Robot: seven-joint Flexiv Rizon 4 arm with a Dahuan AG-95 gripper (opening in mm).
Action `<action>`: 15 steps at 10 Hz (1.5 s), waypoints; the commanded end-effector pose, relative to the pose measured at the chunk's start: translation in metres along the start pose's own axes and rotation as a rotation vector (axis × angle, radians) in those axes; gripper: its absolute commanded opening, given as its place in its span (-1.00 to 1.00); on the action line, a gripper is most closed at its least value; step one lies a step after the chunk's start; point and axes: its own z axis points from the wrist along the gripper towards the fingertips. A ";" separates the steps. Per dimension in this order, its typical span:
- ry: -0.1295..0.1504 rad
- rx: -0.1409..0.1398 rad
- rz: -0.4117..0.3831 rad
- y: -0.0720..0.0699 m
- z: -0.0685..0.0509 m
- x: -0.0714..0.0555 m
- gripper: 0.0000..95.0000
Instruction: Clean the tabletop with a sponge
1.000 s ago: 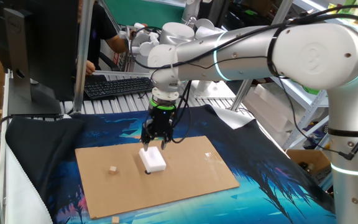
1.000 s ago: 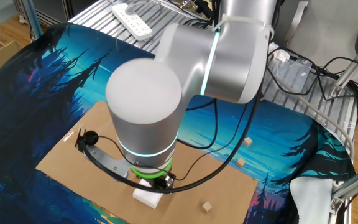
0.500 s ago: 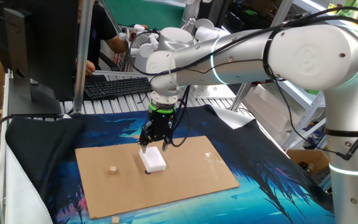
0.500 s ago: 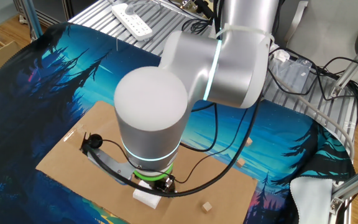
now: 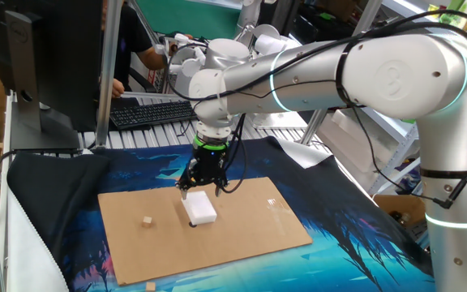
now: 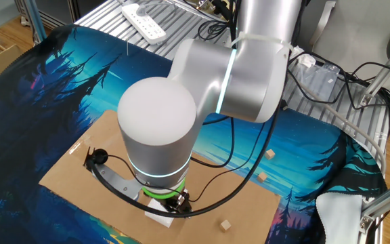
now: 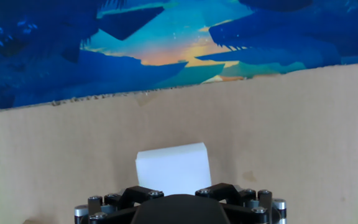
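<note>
The white sponge (image 5: 201,208) lies on the brown cardboard tabletop (image 5: 250,227), left of its middle. My gripper (image 5: 198,188) stands upright over the sponge's far end, with its jaws open. In the hand view the sponge (image 7: 171,167) sits centred between my jaws, with bare cardboard (image 7: 303,137) around it; the fingertips are hidden. In the other fixed view the arm covers most of the sponge (image 6: 156,218), and only a white corner shows under the gripper (image 6: 168,205).
A tiny tan cube (image 5: 147,221) lies on the cardboard left of the sponge, and another (image 6: 226,225) lies near its edge. One more cube rests on the blue patterned mat (image 5: 347,235). A keyboard (image 5: 152,112) and a person are behind the table.
The arm's upper links have swung slightly and the gripper has opened and come down a little. The sponge stays on the cardboard.
</note>
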 end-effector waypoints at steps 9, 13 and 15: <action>-0.016 -0.039 -0.014 -0.002 0.017 -0.002 0.60; -0.048 -0.046 -0.042 -0.001 0.017 -0.002 -0.60; -0.070 -0.045 -0.060 -0.001 0.017 -0.003 -1.00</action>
